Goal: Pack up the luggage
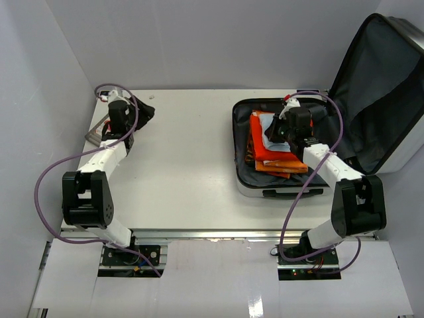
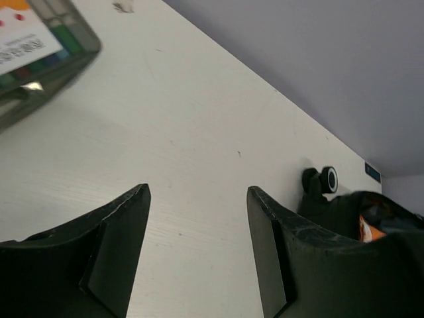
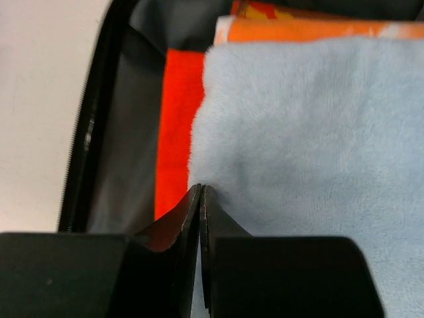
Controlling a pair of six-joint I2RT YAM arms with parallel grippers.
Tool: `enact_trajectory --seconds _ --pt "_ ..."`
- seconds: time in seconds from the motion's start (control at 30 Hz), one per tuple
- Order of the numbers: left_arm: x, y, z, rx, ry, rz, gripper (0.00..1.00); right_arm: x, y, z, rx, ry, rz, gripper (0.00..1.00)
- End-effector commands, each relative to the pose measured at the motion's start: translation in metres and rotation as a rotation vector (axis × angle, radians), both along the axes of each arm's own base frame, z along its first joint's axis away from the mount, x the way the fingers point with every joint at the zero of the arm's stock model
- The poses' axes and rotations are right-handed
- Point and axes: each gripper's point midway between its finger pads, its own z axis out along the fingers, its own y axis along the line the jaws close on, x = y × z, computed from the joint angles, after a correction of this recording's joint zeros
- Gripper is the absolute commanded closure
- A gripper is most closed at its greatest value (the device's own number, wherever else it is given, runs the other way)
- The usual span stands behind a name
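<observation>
The right gripper (image 3: 201, 188) was shut against the blue cloth (image 3: 298, 132) inside the luggage (image 1: 278, 192), open at the worktop's (image 1: 192, 165) right edge; its stiff, light shell looked graspable by its rim. The left gripper (image 2: 197, 199) gaped empty.

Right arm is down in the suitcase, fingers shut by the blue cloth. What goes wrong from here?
1. The right fingers are shut at the edge of the light blue cloth. If a fold is caught, lifting may drag it off the orange stack.
2. The open lid stands close beside the right arm. A wide retreat could knock it down over the luggage.
</observation>
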Motion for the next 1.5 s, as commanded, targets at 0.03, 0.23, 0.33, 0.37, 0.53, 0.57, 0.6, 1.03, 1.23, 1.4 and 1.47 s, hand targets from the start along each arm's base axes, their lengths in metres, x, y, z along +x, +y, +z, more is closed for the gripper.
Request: enact_trajectory --seconds 0.03,0.23,0.33,0.37,0.53,0.57,0.6,1.03,1.23,1.4,1.47 --pt "0.007 0.050 0.010 -0.030 -0.028 0.135 0.29 -0.002 0.001 -0.004 -0.013 -0.021 0.004 0.88" --pt "0.050 0.084 0.000 0.251 0.092 0.152 0.29 -0.028 -0.007 0.023 -0.030 -0.118 -0.005 0.66" --pt "0.048 0.097 -0.010 0.413 0.166 0.117 0.30 -0.040 -0.016 0.041 -0.033 -0.177 -0.037 0.62" --pt "0.045 0.101 -0.014 0.461 0.179 0.107 0.30 -0.044 -0.018 0.046 -0.031 -0.192 -0.038 0.61" --pt "0.038 0.106 -0.052 0.742 0.247 -0.110 0.35 -0.065 -0.026 0.075 -0.022 -0.284 -0.040 0.57" --pt "0.039 0.104 -0.061 0.786 0.261 -0.178 0.36 -0.069 -0.028 0.080 -0.017 -0.304 -0.043 0.57" --pt "0.035 0.105 -0.070 0.815 0.296 -0.217 0.38 -0.073 -0.028 0.088 -0.012 -0.328 -0.040 0.56" --pt "0.033 0.106 -0.107 0.957 0.394 -0.392 0.42 -0.085 -0.030 0.092 -0.004 -0.354 -0.024 0.53" --pt "0.047 0.106 -0.124 1.044 0.426 -0.438 0.43 -0.084 -0.029 0.090 -0.009 -0.349 -0.021 0.53" --pt "0.059 0.112 -0.131 1.109 0.464 -0.413 0.45 -0.084 -0.030 0.089 -0.008 -0.347 -0.021 0.52" --pt "0.062 0.118 -0.140 1.131 0.494 -0.407 0.46 -0.084 -0.031 0.089 -0.008 -0.348 -0.030 0.52"
